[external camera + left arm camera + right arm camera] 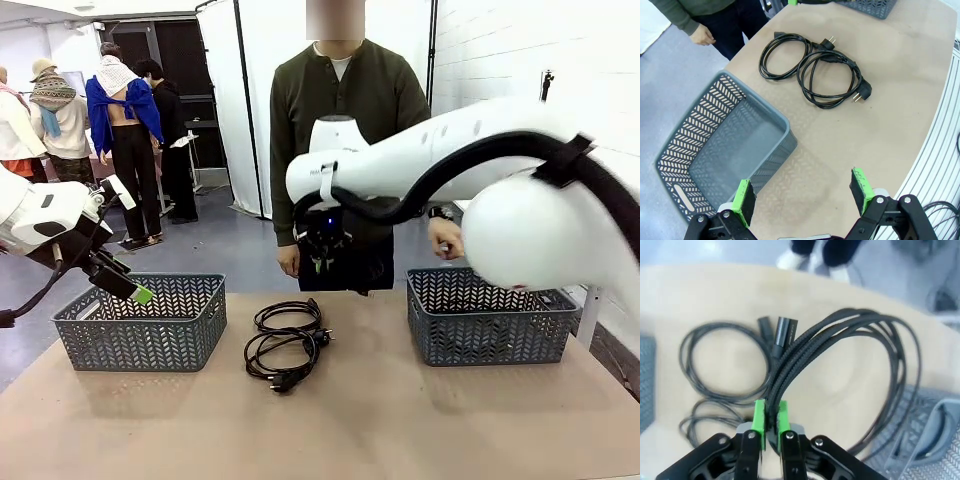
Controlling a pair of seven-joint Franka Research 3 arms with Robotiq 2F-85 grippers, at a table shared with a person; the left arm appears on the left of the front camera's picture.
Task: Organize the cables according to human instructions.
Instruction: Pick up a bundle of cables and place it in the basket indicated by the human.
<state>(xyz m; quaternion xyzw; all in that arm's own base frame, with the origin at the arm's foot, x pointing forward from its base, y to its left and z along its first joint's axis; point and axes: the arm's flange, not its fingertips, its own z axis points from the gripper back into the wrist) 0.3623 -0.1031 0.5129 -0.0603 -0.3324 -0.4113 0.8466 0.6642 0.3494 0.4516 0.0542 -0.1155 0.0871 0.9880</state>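
Two coiled cables lie touching on the table, between the left basket and the right basket; a third, braided cable hangs above them in the right gripper, jaws pinched on its gathered loops. We judge sorting barely begun: the left basket holds nothing; the right one's contents we cannot read. The left gripper hovers wide open by the left basket. One person stands opposite, one hand at the right basket

Loose cables beyond left claw: black. Held cable in right claw: black, braided. Claws: black, green pads. Baskets: blue-grey, herringbone openwork. Counter: tan. Arms: white. Person's shirt: olive.
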